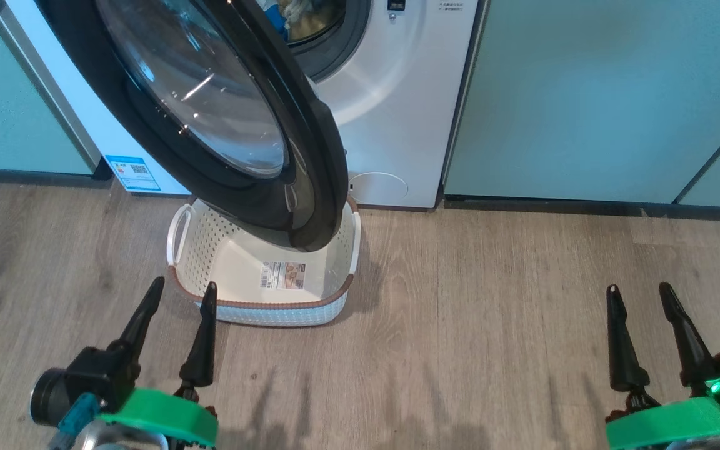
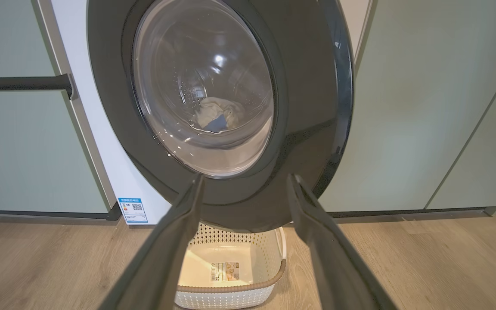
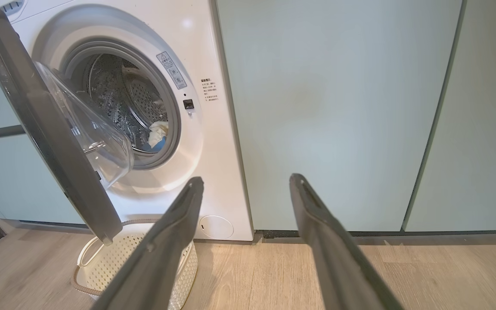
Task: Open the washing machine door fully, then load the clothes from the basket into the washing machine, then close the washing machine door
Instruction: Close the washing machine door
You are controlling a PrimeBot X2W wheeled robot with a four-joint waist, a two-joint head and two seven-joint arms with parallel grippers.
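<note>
Right wrist view: clothes (image 3: 157, 134) inside the washing machine (image 3: 218, 163)

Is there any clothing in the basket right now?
No, the basket shows a bare bottom with just a label sticker, while the clothes lie inside the washing machine.

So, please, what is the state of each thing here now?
washing machine door: open, standing out over the floor.
basket: upright on the floor under the door, empty.
clothes: inside the washing machine.
left gripper: open, empty.
right gripper: open, empty.
</note>
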